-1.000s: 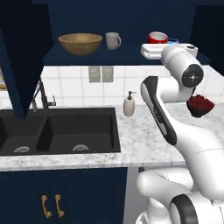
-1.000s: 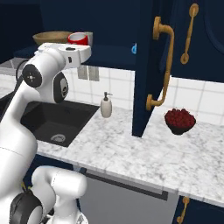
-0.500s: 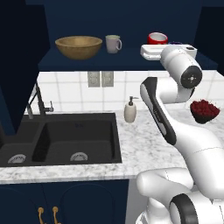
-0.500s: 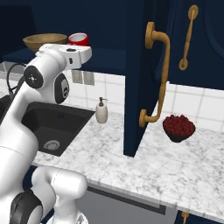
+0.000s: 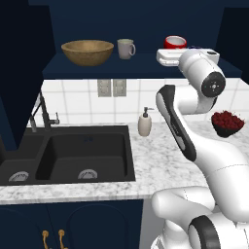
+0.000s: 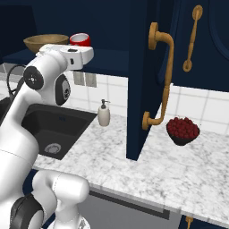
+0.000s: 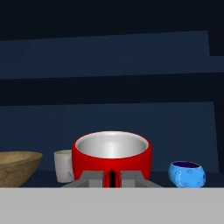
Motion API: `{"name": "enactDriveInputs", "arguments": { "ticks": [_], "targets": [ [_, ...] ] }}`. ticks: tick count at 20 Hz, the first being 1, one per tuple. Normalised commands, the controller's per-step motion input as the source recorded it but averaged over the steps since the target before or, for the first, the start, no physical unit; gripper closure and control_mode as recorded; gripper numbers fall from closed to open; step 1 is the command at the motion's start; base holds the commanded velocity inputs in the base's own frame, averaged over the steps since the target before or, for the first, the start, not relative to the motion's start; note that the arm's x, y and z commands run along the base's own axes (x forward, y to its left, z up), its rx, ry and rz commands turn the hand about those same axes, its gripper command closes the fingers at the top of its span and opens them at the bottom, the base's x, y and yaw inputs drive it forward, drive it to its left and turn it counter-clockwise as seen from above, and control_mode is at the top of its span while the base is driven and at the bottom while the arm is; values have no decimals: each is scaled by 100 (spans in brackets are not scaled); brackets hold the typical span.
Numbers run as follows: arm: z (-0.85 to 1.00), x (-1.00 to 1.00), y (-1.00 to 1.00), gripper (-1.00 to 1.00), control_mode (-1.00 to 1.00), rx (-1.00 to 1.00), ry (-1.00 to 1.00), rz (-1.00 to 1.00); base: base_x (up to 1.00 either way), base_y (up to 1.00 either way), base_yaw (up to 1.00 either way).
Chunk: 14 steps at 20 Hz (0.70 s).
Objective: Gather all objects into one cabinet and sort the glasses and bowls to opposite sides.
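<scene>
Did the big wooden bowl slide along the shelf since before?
No. The wooden bowl stands just as far left of the grey mug on the navy shelf as before. The whole picture shifted because the camera moved, not the bowl.

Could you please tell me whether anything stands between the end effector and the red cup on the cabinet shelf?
Nothing visible does: in the hand view the end effector is shut on the handle of the red cup, with the mug and blue vessel off to either side.

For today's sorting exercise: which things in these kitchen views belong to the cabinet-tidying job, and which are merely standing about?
Job:
wooden bowl
grey mug
red cup
blue vessel
cabinet shelf

Standing about:
soap dispenser
bowl of red berries
sink
faucet
</scene>
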Motion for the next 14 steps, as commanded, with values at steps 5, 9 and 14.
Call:
{"name": "enactDriveInputs", "arguments": {
  "ticks": [5, 9, 14],
  "targets": [
    [0, 0, 0, 100, 100, 0, 0, 0, 0, 0, 0],
    [0, 0, 0, 100, -100, 0, 0, 0, 0, 0, 0],
    [3, 0, -17, 100, -100, 0, 0, 0, 0, 0, 0]
  ]
}}
